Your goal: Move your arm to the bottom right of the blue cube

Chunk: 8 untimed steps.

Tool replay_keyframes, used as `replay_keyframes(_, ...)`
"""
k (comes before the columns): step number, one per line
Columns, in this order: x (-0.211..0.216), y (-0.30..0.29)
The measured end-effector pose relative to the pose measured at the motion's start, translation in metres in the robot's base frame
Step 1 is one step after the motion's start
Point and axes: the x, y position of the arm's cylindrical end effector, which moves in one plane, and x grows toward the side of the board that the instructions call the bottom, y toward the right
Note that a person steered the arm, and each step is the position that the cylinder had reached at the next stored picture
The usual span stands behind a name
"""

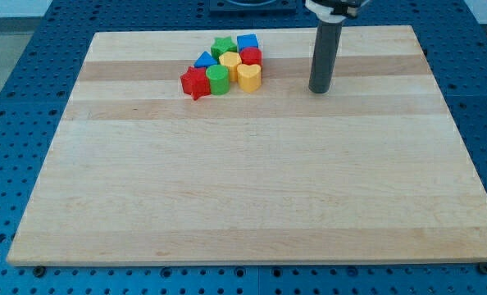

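Observation:
The blue cube (247, 41) sits at the top right of a tight cluster of blocks near the board's top middle. Touching or close around it are a green star (222, 46), a red block (251, 56), a yellow block (230, 61), a blue triangular block (204, 61), a yellow heart (248, 76), a green cylinder (218, 80) and a red star (195, 83). My tip (320, 90) rests on the board to the right of the cluster, below and right of the blue cube, well apart from every block.
The wooden board (252, 180) lies on a blue perforated table (14, 98). The rod rises from the tip to the arm's mount at the view's top edge (334, 6).

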Motion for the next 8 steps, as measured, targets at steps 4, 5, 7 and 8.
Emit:
replay_keyframes(4, 0.008, -0.007)
replay_keyframes(5, -0.001, -0.007)
replay_keyframes(7, -0.023, -0.010)
replay_keyframes(8, -0.047, -0.019)
